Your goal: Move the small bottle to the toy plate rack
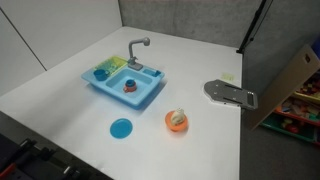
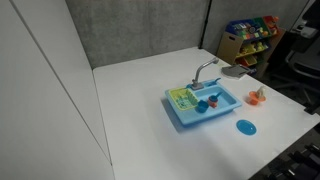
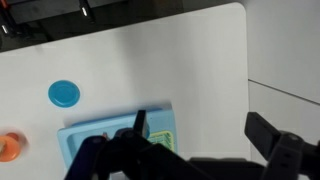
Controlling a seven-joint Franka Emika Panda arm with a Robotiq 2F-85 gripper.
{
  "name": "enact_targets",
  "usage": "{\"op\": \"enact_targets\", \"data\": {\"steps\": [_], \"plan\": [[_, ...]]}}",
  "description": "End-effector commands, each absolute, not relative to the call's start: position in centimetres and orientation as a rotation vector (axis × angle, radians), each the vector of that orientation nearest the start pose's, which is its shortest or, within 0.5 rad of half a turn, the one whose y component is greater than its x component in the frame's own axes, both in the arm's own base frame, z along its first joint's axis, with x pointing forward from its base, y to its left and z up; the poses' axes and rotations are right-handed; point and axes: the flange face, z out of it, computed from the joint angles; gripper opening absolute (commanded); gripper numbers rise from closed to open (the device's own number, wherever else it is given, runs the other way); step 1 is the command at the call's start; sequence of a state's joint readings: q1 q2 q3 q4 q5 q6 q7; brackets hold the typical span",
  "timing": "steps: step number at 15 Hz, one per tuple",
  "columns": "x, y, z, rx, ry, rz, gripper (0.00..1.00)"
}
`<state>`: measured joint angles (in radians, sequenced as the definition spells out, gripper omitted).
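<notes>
The small cream-white bottle [image 1: 179, 116] stands on the flat orange plate [image 1: 178, 122], to the right of the light blue toy sink [image 1: 145, 95]. The yellow-green plate rack [image 1: 106, 71] forms the sink's far left end and holds a small blue piece. In an exterior view the bottle [image 2: 256, 93] is a pale speck on the orange plate [image 2: 257, 98], right of the rack [image 2: 182, 98]. The gripper [image 3: 200, 130] shows in the wrist view, open and empty, high above the table, with the rack [image 3: 163, 138] just below its left finger. The orange plate [image 3: 8, 147] is at the left edge.
A grey tap [image 1: 138, 48] rises behind the sink. A red and blue piece [image 1: 130, 85] lies in the basin. A flat blue disc [image 1: 121, 128] lies in front of the sink. A grey metal plate [image 1: 231, 94] sits near the table's right edge, with a cardboard box [image 1: 292, 80] beyond.
</notes>
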<state>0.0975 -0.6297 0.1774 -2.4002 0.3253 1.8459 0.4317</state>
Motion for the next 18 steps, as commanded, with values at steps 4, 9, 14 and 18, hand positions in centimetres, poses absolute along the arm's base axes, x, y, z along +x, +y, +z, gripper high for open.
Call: {"op": "enact_targets", "data": {"steps": [4,9,14,18], "plan": [[36.4,11.7,53.4,-2.984,0.484,-0.059,1.0],[38.2,9.0,52.9,-3.024,0.624,-0.123,1.0],[40.8,5.1,51.9,-3.061,0.856,-0.207,1.0],[42.8,1.3,50.8,-3.068,1.039,-0.213,1.0]]}}
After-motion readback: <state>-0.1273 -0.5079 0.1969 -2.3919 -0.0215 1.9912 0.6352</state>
